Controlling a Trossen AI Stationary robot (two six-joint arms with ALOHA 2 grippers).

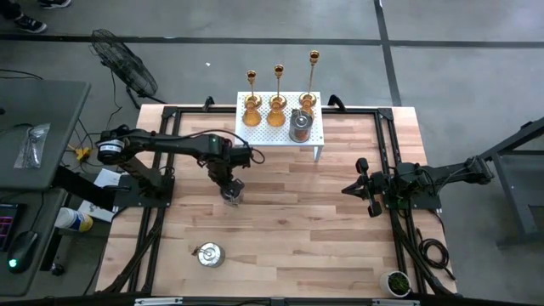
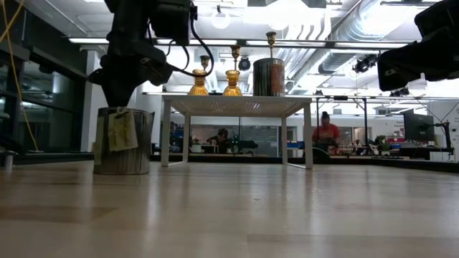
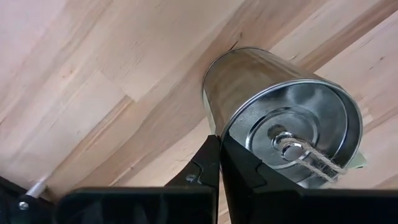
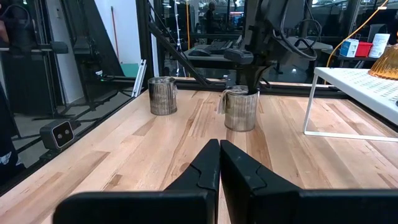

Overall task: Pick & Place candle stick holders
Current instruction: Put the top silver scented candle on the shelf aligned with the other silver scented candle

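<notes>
My left gripper [image 1: 231, 189] points down onto a silvery round pot [image 3: 267, 81] that stands on its base mid-table, a paper tag [image 2: 122, 131] hanging at its side. A second silvery pot [image 1: 209, 254] stands near the front edge. A third [image 1: 299, 127] stands on the white perforated rack [image 1: 280, 138] at the far edge. The rack also carries three amber cups [image 1: 252, 113] and three gold candlesticks [image 1: 278, 75]. My right gripper [image 1: 347, 189] is shut and empty at the table's right, clear of everything. My left gripper pinches the pot's upper rim [image 3: 216, 132] between its two fingers. One finger [image 3: 200, 169] is outside the wall and the other [image 3: 244, 174] is inside, over the recessed lid. The fingers come from above, pointing down. The pot stands upright with its base on the table [image 2: 123, 170].
Black frame rails [image 1: 387, 153] run along the table's left, right and far sides. A small round pot with greenery [image 1: 396, 282] sits at the front right corner. People [image 2: 326, 132] sit in the room beyond the far edge. Bare wood lies between the two grippers.
</notes>
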